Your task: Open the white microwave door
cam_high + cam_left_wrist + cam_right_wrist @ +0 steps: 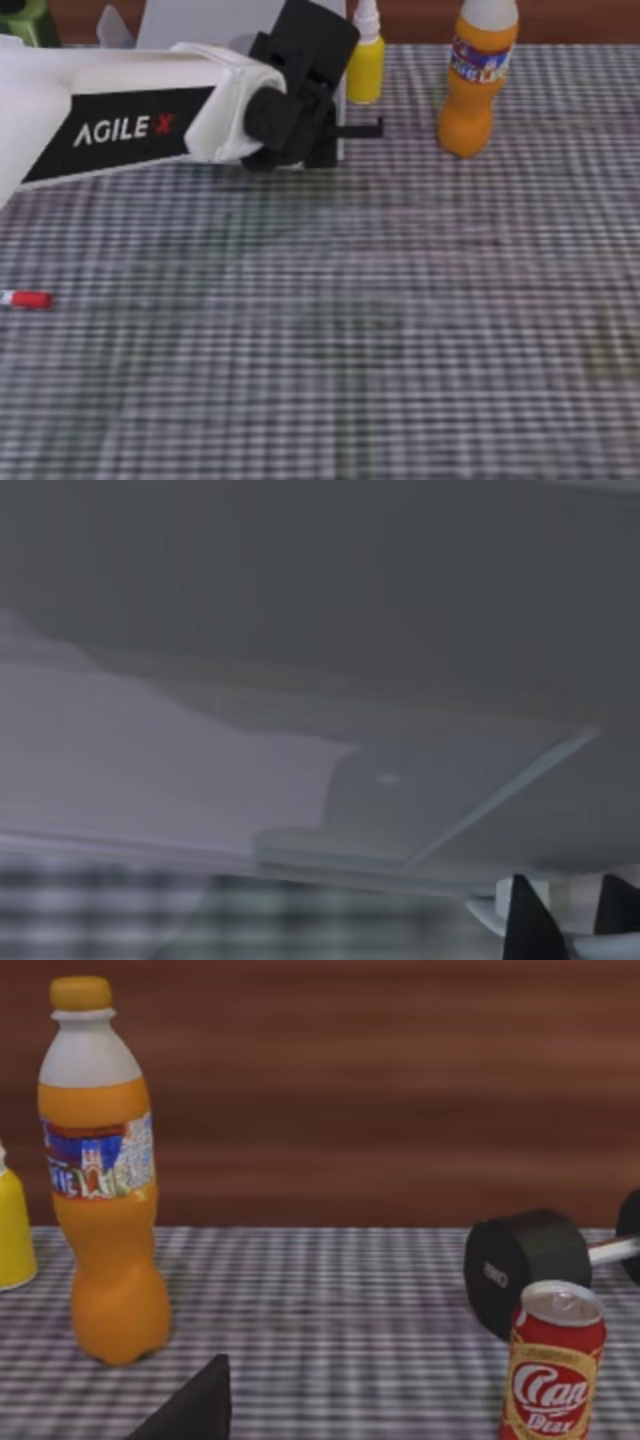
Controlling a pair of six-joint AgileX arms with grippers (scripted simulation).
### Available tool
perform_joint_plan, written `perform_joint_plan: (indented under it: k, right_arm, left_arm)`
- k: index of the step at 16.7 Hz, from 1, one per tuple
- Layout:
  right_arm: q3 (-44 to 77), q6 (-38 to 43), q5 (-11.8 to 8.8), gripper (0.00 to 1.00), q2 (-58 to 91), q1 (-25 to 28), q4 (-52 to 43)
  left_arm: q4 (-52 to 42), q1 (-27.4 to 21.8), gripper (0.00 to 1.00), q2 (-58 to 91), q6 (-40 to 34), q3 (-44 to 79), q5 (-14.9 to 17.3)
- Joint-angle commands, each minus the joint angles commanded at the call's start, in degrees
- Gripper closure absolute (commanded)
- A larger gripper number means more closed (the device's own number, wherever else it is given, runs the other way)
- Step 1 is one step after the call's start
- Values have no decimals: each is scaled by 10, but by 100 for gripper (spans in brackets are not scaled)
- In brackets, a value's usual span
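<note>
Left fingers: two dark tips [528, 925] show at the edge of the left wrist view, standing apart, with a pale edge piece of the microwave door between and around them; whether they press on it I cannot tell.
Left gripper [340, 130]: at the far edge of the table, left of centre, black, reaching from the left with a thin black finger pointing toward the yellow bottle.
Left arm [130, 115]: white with a black lettered panel, stretching in from the table's left edge.
White microwave [205, 25]: at the far edge of the table, mostly covered by the arm and gripper; only its pale top shows above them.
Microwave door [400, 790]: fills the left wrist view as a grey translucent surface with a pale frame edge, close to the camera; how far it stands from the body I cannot tell.
Yellow bottle [366, 60]: white-capped, at the far edge just right of the gripper.
Orange soda bottle [478, 75]: upright near the far edge, right of the yellow bottle and apart from it.
Red marker [28, 299]: lying at the left edge of the checked tablecloth [400, 330].
Red can [553, 1372]: upright, just beside a black dumbbell [527, 1267].
Right gripper: only a dark tip [195, 1408] shows in the right wrist view; its finger state cannot be told.
</note>
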Motion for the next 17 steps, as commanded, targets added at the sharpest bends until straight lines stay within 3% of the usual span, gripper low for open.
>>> perform_joint_plan:
  k: [17]
  right_arm:
    - [0, 0, 0, 0, 0, 0, 0]
  left_arm:
    - [8, 2, 100, -8, 14, -17, 7]
